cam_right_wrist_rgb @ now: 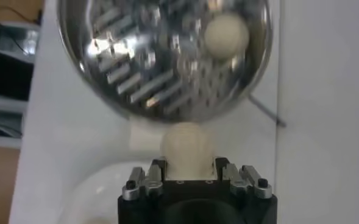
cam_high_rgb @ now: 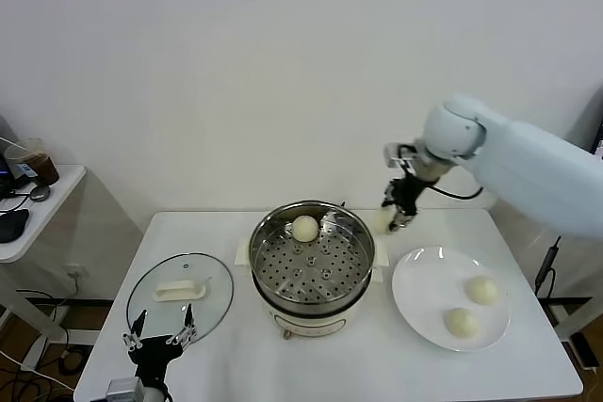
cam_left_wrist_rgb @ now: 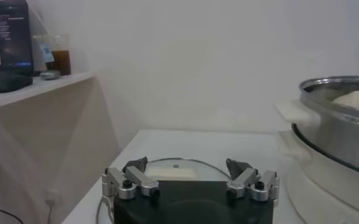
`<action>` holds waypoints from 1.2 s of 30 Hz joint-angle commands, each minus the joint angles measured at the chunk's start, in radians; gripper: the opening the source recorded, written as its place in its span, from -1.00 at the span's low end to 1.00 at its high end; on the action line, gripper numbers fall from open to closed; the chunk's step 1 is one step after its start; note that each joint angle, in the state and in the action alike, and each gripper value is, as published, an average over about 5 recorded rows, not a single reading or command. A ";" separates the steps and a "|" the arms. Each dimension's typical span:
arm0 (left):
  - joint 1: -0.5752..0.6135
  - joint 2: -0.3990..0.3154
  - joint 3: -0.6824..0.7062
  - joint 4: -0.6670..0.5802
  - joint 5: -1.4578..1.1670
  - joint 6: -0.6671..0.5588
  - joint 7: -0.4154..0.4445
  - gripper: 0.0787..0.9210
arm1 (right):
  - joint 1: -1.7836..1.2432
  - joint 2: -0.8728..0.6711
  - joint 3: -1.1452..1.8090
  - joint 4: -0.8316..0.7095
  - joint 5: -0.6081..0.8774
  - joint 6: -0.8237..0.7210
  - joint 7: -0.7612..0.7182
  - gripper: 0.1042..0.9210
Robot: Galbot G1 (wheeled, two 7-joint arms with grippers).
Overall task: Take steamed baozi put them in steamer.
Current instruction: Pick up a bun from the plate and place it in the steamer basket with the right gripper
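Gripping a baozi (cam_high_rgb: 384, 220), the right gripper (cam_high_rgb: 396, 214) is seen right of centre beside the steamer (cam_high_rgb: 312, 261); one bun (cam_high_rgb: 304, 228) lies inside, two (cam_high_rgb: 482, 290) on the plate (cam_high_rgb: 415, 294). Left gripper (cam_left_wrist_rgb: 191, 185): jaws spread, lower left. Right wrist view: bun (cam_right_wrist_rgb: 186, 148) pinched, lower centre.

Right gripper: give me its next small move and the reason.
Probably carry on toward the robot's left until it is over the steamer. The right gripper holds a baozi lifted just outside the rim; one bun is already on the tray.
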 commanded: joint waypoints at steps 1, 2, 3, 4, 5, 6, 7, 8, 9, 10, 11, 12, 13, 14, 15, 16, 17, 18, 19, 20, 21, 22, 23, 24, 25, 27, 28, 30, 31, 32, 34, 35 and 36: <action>0.001 -0.001 0.001 -0.003 0.000 0.002 -0.001 0.77 | 0.113 0.190 -0.098 -0.008 0.149 -0.081 0.014 -0.05; 0.002 -0.002 0.003 -0.004 0.000 0.002 -0.001 0.77 | 0.104 0.221 -0.104 -0.021 0.146 -0.086 0.022 -0.05; 0.003 -0.003 0.004 -0.006 -0.001 0.003 -0.002 0.77 | 0.094 0.252 -0.108 -0.038 0.141 -0.092 0.029 -0.05; 0.003 -0.004 0.005 -0.008 -0.001 0.003 -0.002 0.77 | 0.084 0.276 -0.112 -0.054 0.135 -0.095 0.035 -0.05; 0.004 -0.004 0.007 -0.009 -0.002 0.004 -0.002 0.77 | 0.073 0.301 -0.114 -0.072 0.127 -0.098 0.043 -0.05; 0.004 -0.005 0.008 -0.010 -0.002 0.004 -0.002 0.77 | 0.061 0.326 -0.114 -0.091 0.117 -0.100 0.051 -0.05; 0.004 -0.006 0.008 -0.010 -0.003 0.004 -0.003 0.77 | 0.050 0.346 -0.113 -0.108 0.107 -0.102 0.057 -0.05; 0.003 -0.006 0.008 -0.010 -0.004 0.004 -0.003 0.77 | 0.039 0.365 -0.111 -0.123 0.096 -0.104 0.064 -0.05; 0.002 -0.007 0.009 -0.010 -0.005 0.004 -0.003 0.77 | 0.029 0.384 -0.109 -0.138 0.086 -0.106 0.071 -0.05; 0.002 -0.008 0.009 -0.010 -0.006 0.004 -0.003 0.77 | 0.020 0.399 -0.108 -0.150 0.075 -0.108 0.077 -0.05; 0.001 -0.008 0.009 -0.009 -0.007 0.004 -0.003 0.77 | 0.011 0.412 -0.108 -0.160 0.065 -0.109 0.082 -0.05; 0.000 -0.009 0.009 -0.009 -0.007 0.004 -0.002 0.77 | 0.002 0.425 -0.109 -0.169 0.056 -0.110 0.089 -0.05; 0.000 -0.009 0.009 -0.009 -0.008 0.004 -0.002 0.77 | -0.007 0.436 -0.110 -0.178 0.048 -0.111 0.095 -0.05; -0.001 -0.010 0.009 -0.008 -0.009 0.004 -0.002 0.77 | -0.018 0.446 -0.111 -0.188 0.040 -0.112 0.102 -0.05; -0.002 -0.011 0.009 -0.007 -0.010 0.004 -0.002 0.77 | -0.030 0.455 -0.110 -0.197 0.032 -0.113 0.109 -0.05; -0.004 -0.011 0.009 -0.006 -0.010 0.004 -0.002 0.77 | -0.043 0.464 -0.108 -0.208 0.023 -0.115 0.117 -0.05; -0.005 -0.012 0.010 -0.005 -0.010 0.005 -0.002 0.77 | -0.055 0.472 -0.106 -0.217 0.016 -0.118 0.123 -0.05; -0.005 -0.013 0.010 -0.004 -0.010 0.005 -0.002 0.77 | -0.068 0.479 -0.105 -0.227 0.008 -0.120 0.130 -0.05; -0.006 -0.013 0.011 -0.003 -0.010 0.005 -0.002 0.77 | -0.080 0.485 -0.104 -0.237 -0.001 -0.122 0.137 -0.05; -0.007 -0.014 0.012 -0.002 -0.010 0.005 -0.002 0.77 | -0.091 0.490 -0.103 -0.246 -0.008 -0.124 0.145 -0.05; -0.007 -0.015 0.013 -0.002 -0.010 0.005 -0.002 0.77 | -0.100 0.493 -0.102 -0.253 -0.012 -0.125 0.150 -0.05; -0.008 -0.015 0.013 -0.002 -0.011 0.005 -0.002 0.77 | -0.108 0.497 -0.101 -0.261 -0.016 -0.127 0.156 -0.05; -0.009 -0.015 0.014 -0.001 -0.011 0.006 -0.002 0.77 | -0.115 0.500 -0.100 -0.267 -0.018 -0.128 0.159 -0.05; -0.009 -0.015 0.014 0.000 -0.011 0.006 -0.002 0.77 | -0.120 0.502 -0.099 -0.270 -0.021 -0.128 0.160 -0.05; -0.010 -0.015 0.014 0.000 -0.012 0.006 -0.002 0.77 | -0.125 0.504 -0.098 -0.273 -0.023 -0.129 0.160 -0.05; -0.012 -0.014 0.015 0.001 -0.012 0.007 -0.002 0.77 | -0.132 0.507 -0.100 -0.275 -0.028 -0.129 0.162 -0.05; -0.012 -0.014 0.015 0.001 -0.013 0.007 -0.002 0.77 | -0.137 0.509 -0.100 -0.276 -0.030 -0.130 0.164 -0.05; -0.014 -0.015 0.015 0.001 -0.014 0.007 -0.002 0.77 | -0.144 0.511 -0.100 -0.279 -0.032 -0.132 0.171 -0.05; -0.015 -0.015 0.014 0.000 -0.015 0.008 -0.002 0.77 | -0.148 0.512 -0.100 -0.280 -0.032 -0.133 0.173 -0.05; -0.015 -0.015 0.014 0.000 -0.016 0.008 -0.002 0.77 | -0.150 0.512 -0.101 -0.281 -0.033 -0.134 0.175 -0.05; -0.015 -0.015 0.013 -0.001 -0.017 0.008 -0.001 0.77 | -0.152 0.513 -0.104 -0.280 -0.034 -0.135 0.176 -0.05; -0.016 -0.014 0.013 0.000 -0.018 0.008 -0.001 0.77 | -0.154 0.513 -0.105 -0.280 -0.035 -0.135 0.177 -0.05; -0.016 -0.014 0.012 0.001 -0.019 0.008 -0.001 0.77 | -0.155 0.512 -0.106 -0.279 -0.034 -0.133 0.179 -0.04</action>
